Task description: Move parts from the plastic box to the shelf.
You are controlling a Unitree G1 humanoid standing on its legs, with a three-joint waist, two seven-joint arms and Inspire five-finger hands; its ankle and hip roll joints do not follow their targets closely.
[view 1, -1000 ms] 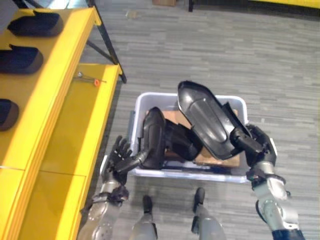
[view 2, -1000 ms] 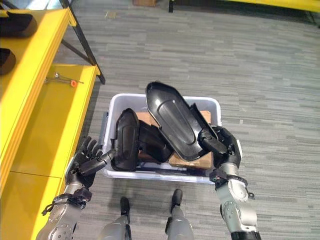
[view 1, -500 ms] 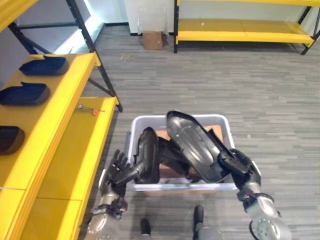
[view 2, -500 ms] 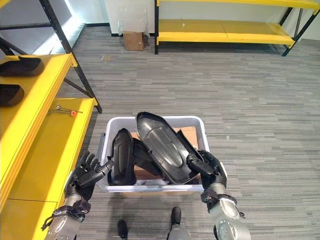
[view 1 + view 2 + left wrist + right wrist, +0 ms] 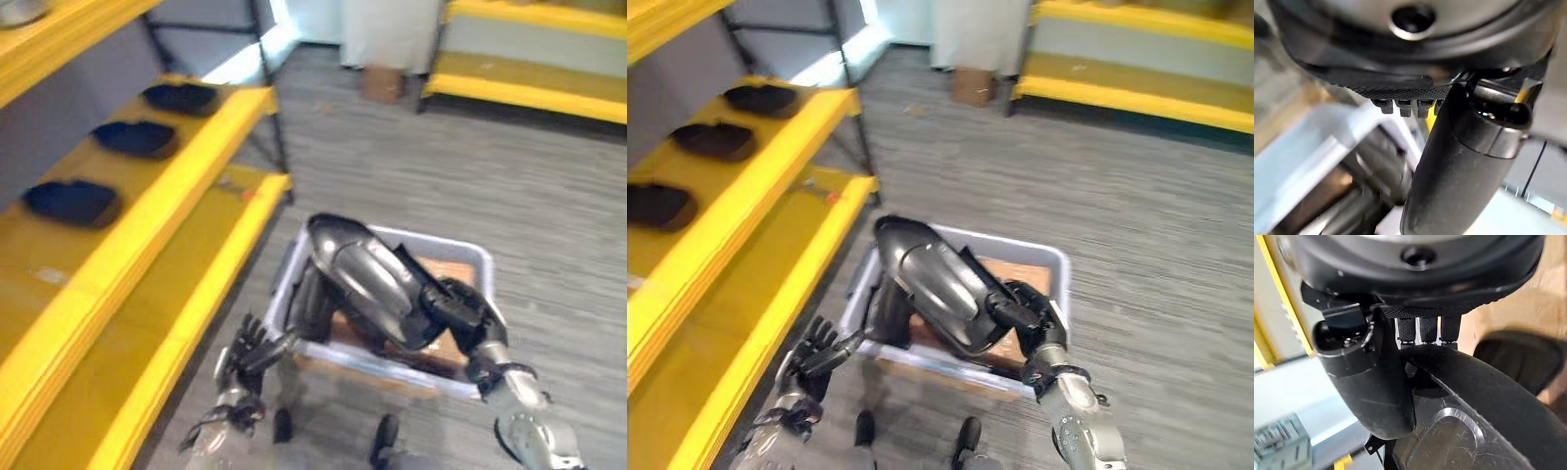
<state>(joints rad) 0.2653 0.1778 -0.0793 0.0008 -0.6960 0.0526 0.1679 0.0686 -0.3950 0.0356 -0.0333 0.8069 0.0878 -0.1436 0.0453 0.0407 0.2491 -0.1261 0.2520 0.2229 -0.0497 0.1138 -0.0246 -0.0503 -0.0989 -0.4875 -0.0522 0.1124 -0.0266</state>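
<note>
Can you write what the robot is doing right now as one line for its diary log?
step: lifting part from box | right hand: gripping big black part | left hand: open by plastic box | shelf: three dark parts on it

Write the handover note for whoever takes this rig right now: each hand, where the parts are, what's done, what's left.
Right hand: shut on the large black part, held tilted above the plastic box.
Left hand: open, fingers spread, at the box's left outer wall, thumb toward a second black part standing in the box.
Done: three dark parts lie on the yellow shelf.
Left: carry the held part to the shelf, then move the ones in the box.
</note>
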